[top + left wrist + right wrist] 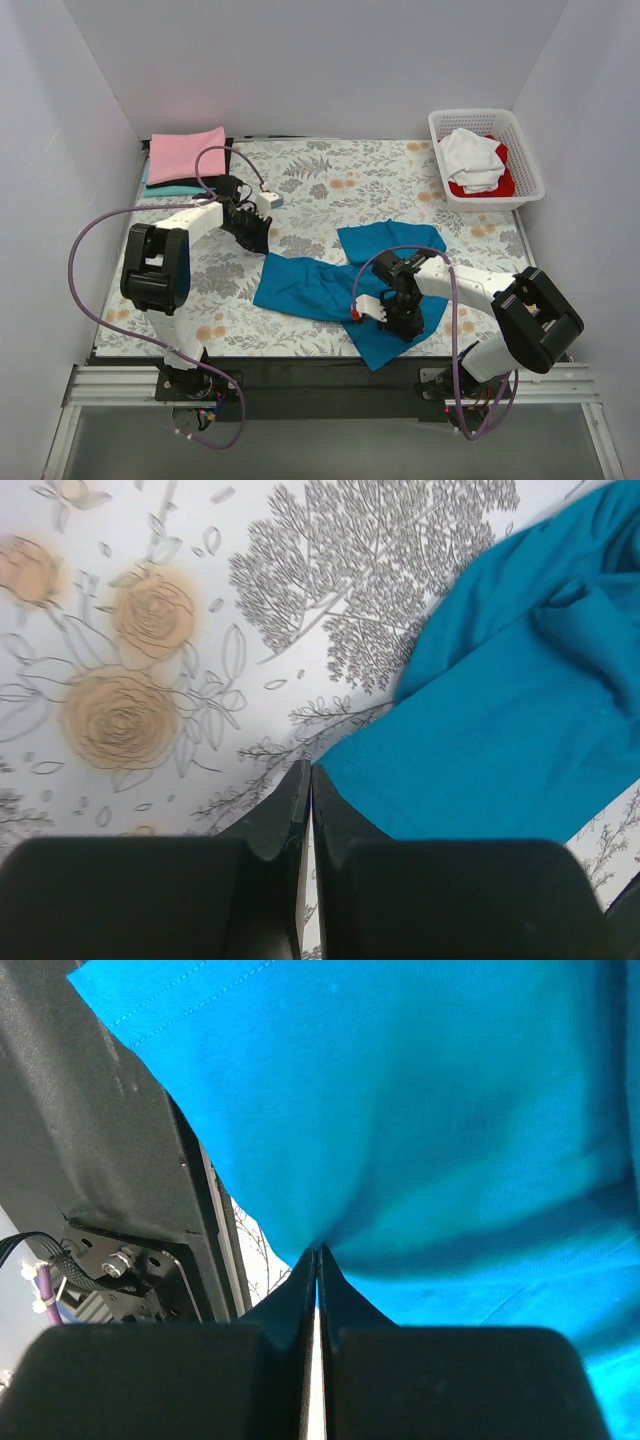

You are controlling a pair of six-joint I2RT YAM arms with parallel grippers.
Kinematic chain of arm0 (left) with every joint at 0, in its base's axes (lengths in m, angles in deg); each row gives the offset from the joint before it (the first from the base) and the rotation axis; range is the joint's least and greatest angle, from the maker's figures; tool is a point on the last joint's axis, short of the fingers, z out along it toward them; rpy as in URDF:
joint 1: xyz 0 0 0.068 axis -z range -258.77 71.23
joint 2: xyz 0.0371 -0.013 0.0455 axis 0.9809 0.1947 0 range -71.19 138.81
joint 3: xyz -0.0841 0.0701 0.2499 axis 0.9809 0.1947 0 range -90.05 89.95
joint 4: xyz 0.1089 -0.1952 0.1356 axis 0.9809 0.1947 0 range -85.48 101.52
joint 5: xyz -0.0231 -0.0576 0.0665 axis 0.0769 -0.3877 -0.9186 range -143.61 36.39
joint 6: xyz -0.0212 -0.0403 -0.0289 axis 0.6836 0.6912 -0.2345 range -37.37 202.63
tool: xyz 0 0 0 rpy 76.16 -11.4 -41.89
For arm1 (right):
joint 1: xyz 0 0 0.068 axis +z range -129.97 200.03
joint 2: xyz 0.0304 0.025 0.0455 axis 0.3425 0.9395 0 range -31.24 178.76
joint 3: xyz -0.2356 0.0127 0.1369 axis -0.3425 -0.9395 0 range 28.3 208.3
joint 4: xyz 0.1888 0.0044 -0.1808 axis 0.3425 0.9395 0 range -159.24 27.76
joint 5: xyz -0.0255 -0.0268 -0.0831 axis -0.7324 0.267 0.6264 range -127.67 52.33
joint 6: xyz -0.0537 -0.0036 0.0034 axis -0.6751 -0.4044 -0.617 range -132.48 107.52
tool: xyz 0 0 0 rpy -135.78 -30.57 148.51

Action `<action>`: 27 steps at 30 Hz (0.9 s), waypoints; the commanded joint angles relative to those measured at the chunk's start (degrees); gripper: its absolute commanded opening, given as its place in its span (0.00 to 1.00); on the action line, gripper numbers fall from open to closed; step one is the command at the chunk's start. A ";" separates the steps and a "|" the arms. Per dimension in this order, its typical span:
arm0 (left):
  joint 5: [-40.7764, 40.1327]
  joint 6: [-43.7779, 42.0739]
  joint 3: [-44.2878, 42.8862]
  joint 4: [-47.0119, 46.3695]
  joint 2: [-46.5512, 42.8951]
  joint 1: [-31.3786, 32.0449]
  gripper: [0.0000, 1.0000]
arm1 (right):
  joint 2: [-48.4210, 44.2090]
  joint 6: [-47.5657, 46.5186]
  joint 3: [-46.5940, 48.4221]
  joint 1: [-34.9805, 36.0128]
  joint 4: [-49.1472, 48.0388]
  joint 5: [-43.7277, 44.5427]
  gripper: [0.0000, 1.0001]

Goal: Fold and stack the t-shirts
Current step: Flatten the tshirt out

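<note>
A deep teal-blue t-shirt (310, 285) lies crumpled across the middle of the floral table cloth. My left gripper (258, 240) is at its far left corner. In the left wrist view the jaws (310, 770) are shut, and the corner of the teal-blue t-shirt (510, 740) runs right into their tips. My right gripper (385, 318) sits on the shirt's near part. In the right wrist view it (318, 1252) is shut, with the blue cloth (400, 1110) gathered into a pinch between its tips.
A folded pink t-shirt (186, 155) lies on an aqua one (170, 189) at the back left. A white lattice basket (530, 160) at the back right holds a white t-shirt (470, 155) and a red one (500, 185). The table's black front edge (100, 1130) is close to the right gripper.
</note>
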 commanded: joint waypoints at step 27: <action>-14.03 0.63 -4.13 -3.99 -0.55 -8.11 0.00 | 5.32 -6.42 5.09 11.57 12.99 -11.91 0.01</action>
